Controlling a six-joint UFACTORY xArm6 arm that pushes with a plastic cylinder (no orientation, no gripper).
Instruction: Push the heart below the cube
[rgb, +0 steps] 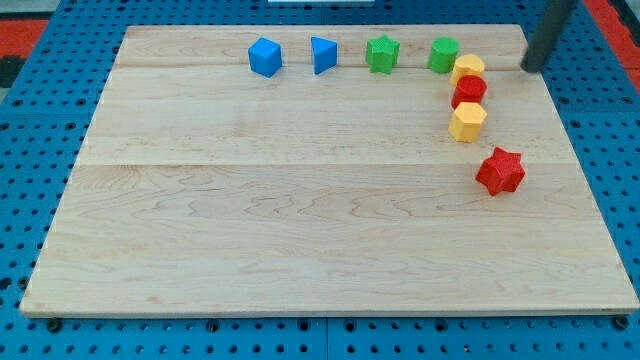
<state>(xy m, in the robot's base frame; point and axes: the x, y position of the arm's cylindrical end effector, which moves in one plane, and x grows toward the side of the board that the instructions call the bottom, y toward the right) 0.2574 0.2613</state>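
Lab bench setup: wooden board (300, 200) on blue perforated mounting plate (40, 120), small coloured blocks (266, 57) along far edge

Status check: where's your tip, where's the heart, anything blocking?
My tip at the view's top right, right of the yellow heart. Heart touches the red block below it. Blue cube far left.
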